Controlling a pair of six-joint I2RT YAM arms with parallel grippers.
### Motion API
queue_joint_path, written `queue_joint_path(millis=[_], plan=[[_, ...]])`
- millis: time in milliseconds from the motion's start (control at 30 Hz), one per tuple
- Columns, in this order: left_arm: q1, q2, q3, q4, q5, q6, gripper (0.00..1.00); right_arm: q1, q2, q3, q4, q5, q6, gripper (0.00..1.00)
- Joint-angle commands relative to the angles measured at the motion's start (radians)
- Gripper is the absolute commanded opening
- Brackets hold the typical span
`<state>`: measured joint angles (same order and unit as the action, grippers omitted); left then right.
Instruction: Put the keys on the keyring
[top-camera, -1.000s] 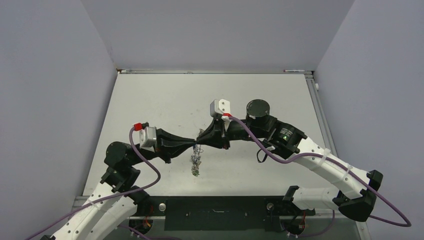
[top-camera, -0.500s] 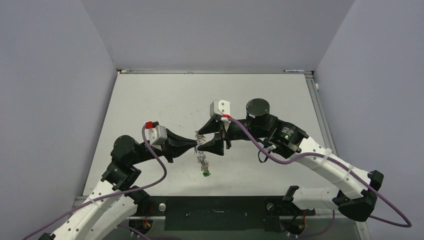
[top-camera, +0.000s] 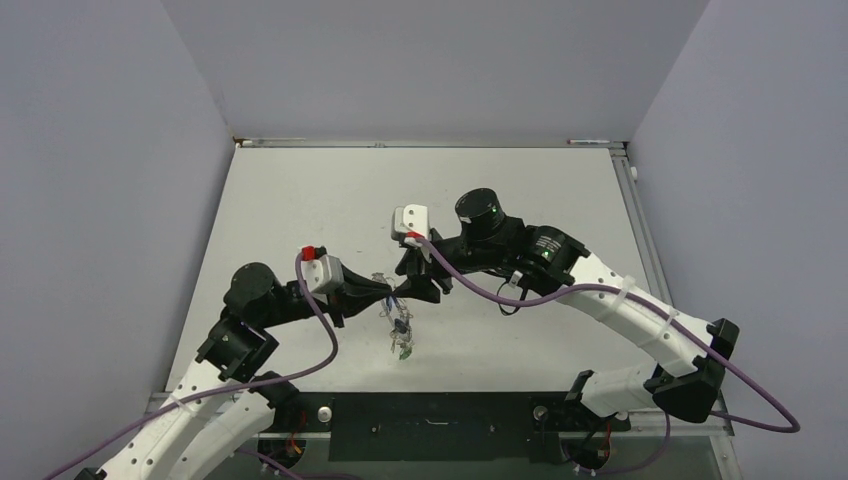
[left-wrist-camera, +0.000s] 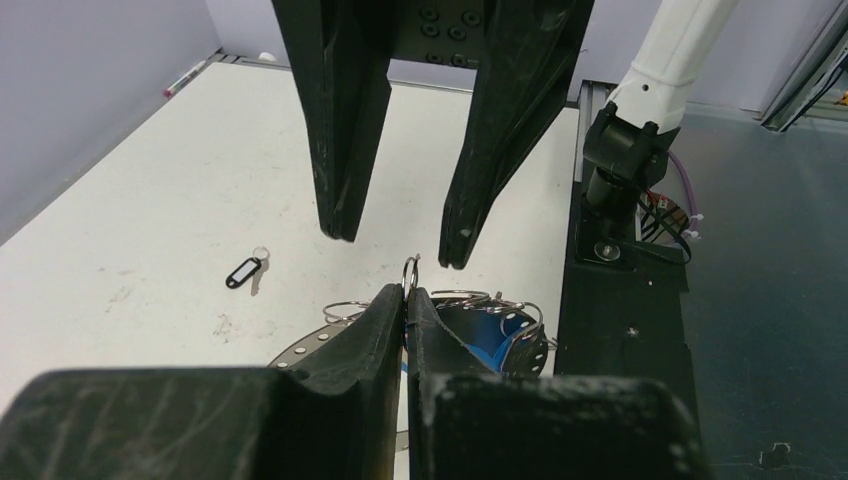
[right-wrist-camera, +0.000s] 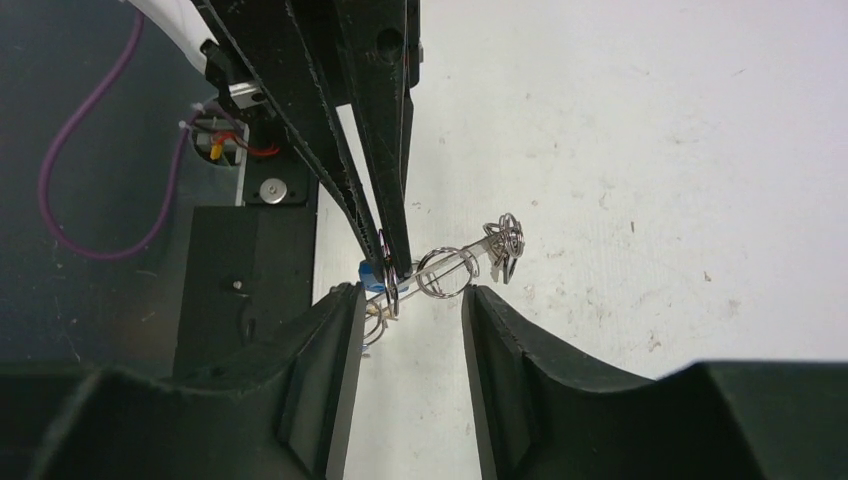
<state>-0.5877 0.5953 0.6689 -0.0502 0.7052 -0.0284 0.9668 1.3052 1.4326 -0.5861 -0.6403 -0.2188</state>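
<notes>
Left pincer (left-wrist-camera: 407, 298) pinches one loop (left-wrist-camera: 410, 270); one key (left-wrist-camera: 243, 272) apart.

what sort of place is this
Probably a robotics lab cell: a white table boxed in by plain grey walls, a left arm and right arm bolted at its near edge, purple cables trailing off them.

The keys (top-camera: 403, 348) are showing blue and green heads on silver loops, the green at the bunch's 6 o'clock. The keyring (left-wrist-camera: 305, 348) is looking grey. The off-white counter (top-camera: 300, 200) is wearing dark scuffs. The cables (top-camera: 325, 322) are showing purple.
</notes>
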Motion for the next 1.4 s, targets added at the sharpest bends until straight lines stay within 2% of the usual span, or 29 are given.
queue_joint_path(millis=[0,300,900,1067,1367], plan=[[0.0,0.001,0.051,0.021,0.026,0.024,0.0,0.014,0.024,0.057,-0.016,0.005,-0.042,0.4],[-0.001,0.003,0.044,0.03,0.03,0.023,0.0,0.03,0.055,0.058,-0.006,-0.021,-0.04,0.22],[-0.001,-0.003,0.046,0.033,0.037,0.02,0.0,0.038,0.075,0.081,-0.105,0.015,-0.089,0.29],[-0.001,-0.005,0.046,0.035,0.045,0.018,0.0,0.038,0.068,0.076,-0.085,0.009,-0.081,0.28],[-0.001,-0.002,0.038,0.035,0.051,0.01,0.0,0.039,0.092,0.084,-0.06,-0.024,-0.077,0.21]])
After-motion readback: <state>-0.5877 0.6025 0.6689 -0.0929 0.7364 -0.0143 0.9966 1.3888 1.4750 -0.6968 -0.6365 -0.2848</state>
